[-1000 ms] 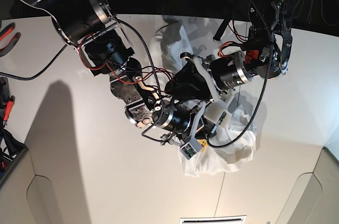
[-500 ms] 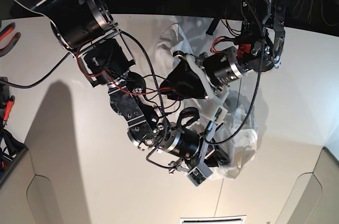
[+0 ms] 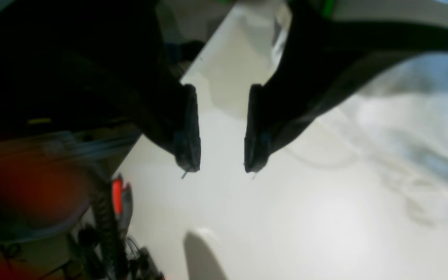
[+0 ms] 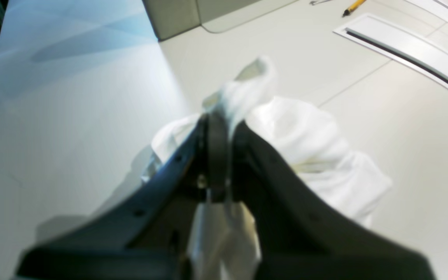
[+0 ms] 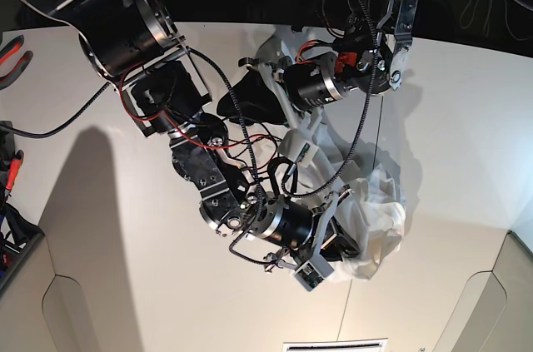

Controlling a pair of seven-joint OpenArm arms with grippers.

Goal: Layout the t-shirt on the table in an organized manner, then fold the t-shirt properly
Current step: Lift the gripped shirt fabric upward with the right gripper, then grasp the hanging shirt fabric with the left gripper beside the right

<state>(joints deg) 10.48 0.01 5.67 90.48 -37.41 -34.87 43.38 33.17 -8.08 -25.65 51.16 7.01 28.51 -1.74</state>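
1. White cotton, the t-shirt (image 5: 371, 210) lay crumpled on the table (image 5: 108, 227) at about 4 o'clock from the middle of the base view, with more of it bunched up toward 12 o'clock under my arms; no print showed.
2. My right pincer (image 4: 217, 128) was clamped tight on a fold of the cloth, a tuft of it poking out beyond the tips, and the rest heaped just behind on the tabletop.
3. My left pincer (image 3: 221, 161) stood partly open with nothing between its pads (image 3: 187, 128); it hung above bare table, the shirt off at its 3 o'clock.
4. I judged the step to be spreading the shirt flat, hardly begun.
5. To do it well, I thought the left should take a second edge well apart from the right's hold, a hem or shoulder rather than a middle fold.
6. Both should then draw apart low over the table, so the cloth slides out smooth and does not twist or drag into a new heap.
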